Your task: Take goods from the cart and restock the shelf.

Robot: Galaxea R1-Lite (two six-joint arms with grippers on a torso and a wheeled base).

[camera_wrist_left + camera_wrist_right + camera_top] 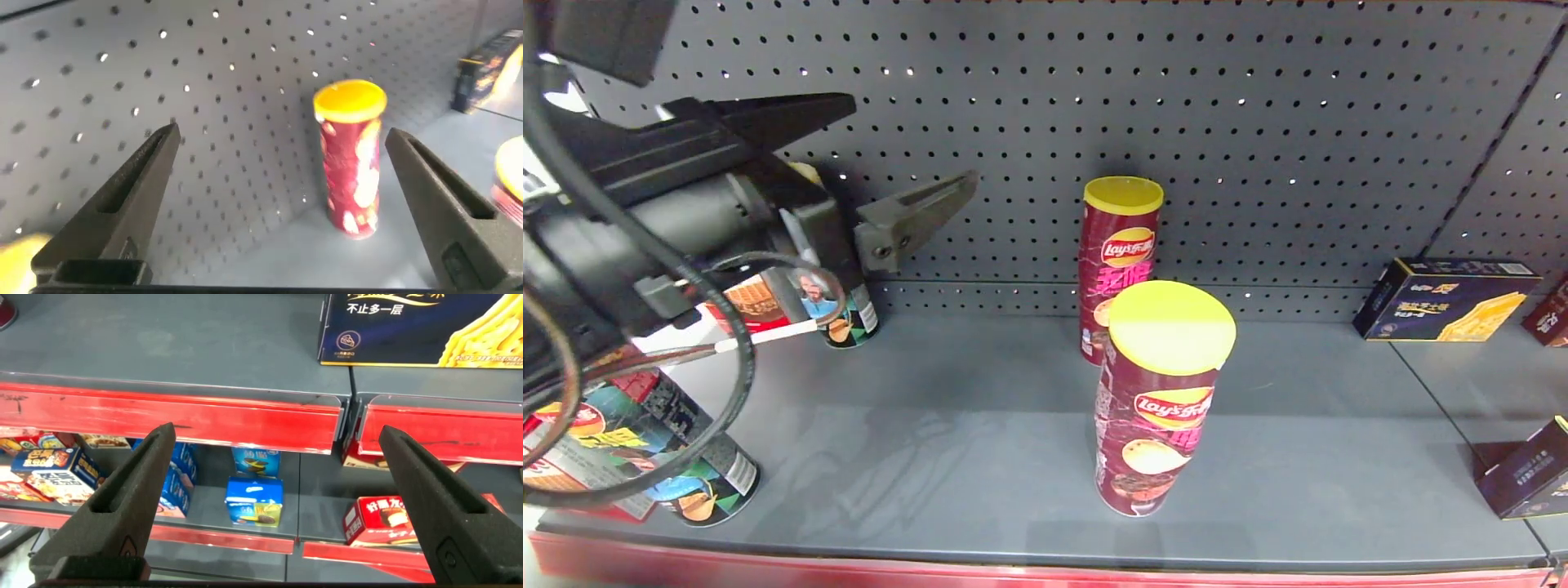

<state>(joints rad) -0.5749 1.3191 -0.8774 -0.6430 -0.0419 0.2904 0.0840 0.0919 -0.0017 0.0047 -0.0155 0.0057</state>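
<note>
My left gripper (911,143) hangs with fingers wide just over the can (847,325) standing at the shelf's (980,457) back left. I'd pull straight back, level, without clipping it.

On the grey shelf (980,457) the front can (1164,400), maroon with a yellow lid, stands upright near the middle. The matching rear can (1121,261) stands upright at its 12 o'clock, by the pegboard. A dark box (1445,298) lies at 2 o'clock.
</note>
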